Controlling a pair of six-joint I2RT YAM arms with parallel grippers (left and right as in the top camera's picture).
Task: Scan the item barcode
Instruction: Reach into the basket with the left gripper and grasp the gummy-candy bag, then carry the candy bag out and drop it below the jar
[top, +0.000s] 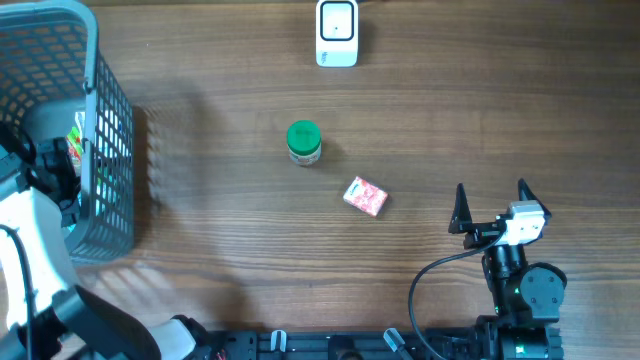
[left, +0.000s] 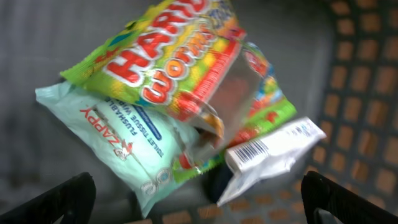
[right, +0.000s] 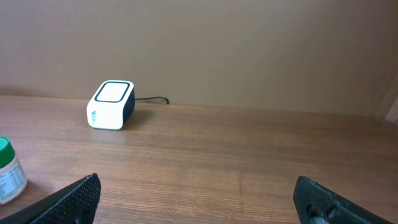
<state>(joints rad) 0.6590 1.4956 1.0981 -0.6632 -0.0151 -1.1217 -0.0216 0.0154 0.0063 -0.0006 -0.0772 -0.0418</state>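
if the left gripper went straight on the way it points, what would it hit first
Most likely the Haribo worms bag, which lies on top of the Zappy wipes pack in the basket; depth is hard to judge.

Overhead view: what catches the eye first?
The grey basket at far left, where a bright Haribo bag lies atop a wipes pack. In the middle are a green-lidded jar and a pink box; a white scanner sits at the top edge.
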